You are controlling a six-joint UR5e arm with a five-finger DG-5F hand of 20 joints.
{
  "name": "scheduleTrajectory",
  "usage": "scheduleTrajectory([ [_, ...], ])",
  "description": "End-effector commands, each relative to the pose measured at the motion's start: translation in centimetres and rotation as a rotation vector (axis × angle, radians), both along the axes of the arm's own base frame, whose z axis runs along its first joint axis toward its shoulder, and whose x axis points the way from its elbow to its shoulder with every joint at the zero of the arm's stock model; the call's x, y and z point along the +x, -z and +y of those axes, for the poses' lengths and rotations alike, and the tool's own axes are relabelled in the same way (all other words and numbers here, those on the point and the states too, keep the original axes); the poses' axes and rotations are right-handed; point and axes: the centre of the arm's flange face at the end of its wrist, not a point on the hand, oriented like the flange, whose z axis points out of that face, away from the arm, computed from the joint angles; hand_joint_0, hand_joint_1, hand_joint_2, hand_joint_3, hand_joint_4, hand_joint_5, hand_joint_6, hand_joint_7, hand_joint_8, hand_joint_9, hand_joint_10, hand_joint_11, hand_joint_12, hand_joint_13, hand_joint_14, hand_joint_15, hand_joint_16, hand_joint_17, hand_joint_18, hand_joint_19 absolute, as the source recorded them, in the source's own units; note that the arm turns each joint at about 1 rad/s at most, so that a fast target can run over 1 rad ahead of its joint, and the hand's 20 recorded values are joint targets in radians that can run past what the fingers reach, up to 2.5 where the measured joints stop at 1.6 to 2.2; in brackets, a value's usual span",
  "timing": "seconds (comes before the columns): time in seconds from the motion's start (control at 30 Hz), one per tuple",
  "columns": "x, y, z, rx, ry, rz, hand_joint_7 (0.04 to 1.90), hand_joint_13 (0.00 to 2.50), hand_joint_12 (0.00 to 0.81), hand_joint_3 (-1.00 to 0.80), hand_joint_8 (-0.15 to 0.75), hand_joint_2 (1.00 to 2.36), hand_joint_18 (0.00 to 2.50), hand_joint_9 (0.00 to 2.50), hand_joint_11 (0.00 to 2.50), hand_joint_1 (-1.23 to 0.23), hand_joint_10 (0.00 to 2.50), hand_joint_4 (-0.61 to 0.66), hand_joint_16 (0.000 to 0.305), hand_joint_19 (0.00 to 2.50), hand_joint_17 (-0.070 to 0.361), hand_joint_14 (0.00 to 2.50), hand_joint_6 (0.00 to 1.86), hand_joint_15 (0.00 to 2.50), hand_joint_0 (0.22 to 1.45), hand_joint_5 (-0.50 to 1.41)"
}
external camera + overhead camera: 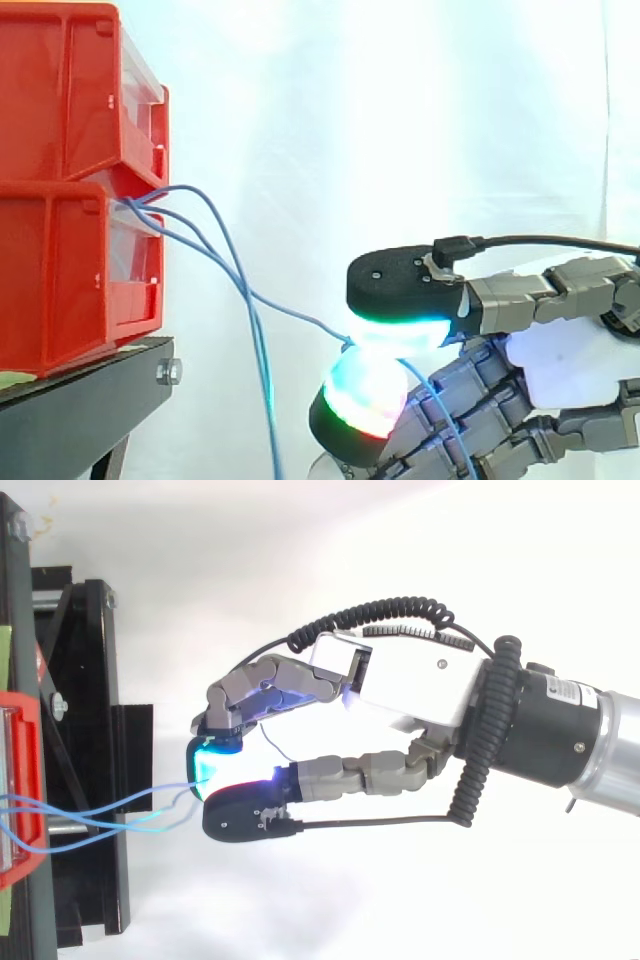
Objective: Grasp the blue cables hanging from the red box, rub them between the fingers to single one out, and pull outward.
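I keep the hand [400, 685] pinching one of the blue cables [250, 295] between its glowing pads [400, 335]. That strand runs from the fingertips ahead to the red box [70, 250]; the others droop below, probably free of the pull.

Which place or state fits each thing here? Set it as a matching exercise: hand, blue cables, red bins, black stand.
1 hand
2 blue cables
3 red bins
4 black stand

A stacked one on the other
B pinching a cable between its pads
C beneath the bins
D coming out of the bins' front and sagging

Pairs: 1-B, 2-D, 3-A, 4-C
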Motion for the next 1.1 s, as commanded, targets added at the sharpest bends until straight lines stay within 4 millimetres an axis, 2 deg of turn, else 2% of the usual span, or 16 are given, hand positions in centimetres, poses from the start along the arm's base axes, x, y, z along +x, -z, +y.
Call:
scheduleTrajectory([
  [0.0, 0.0, 0.01, -0.01, 0.0, 0.001, 0.0, 1.21, 0.63, 0.312, -0.04, 0.236, 1.02, 0.49, 0.61, 0.16, -0.87, 0.01, -0.03, 0.042, 0.34, 0.095, 0.02, 0.89, 0.39, 0.61, -0.1],
  [1.07, -0.04, 0.08, -0.04, -0.001, 0.003, 0.001, 1.2, 0.69, 0.308, -0.05, 0.242, 1.02, 0.56, 0.78, 0.31, -0.86, 0.01, -0.01, 0.042, 0.42, 0.093, 0.02, 0.89, 0.47, 0.6, -0.1],
])
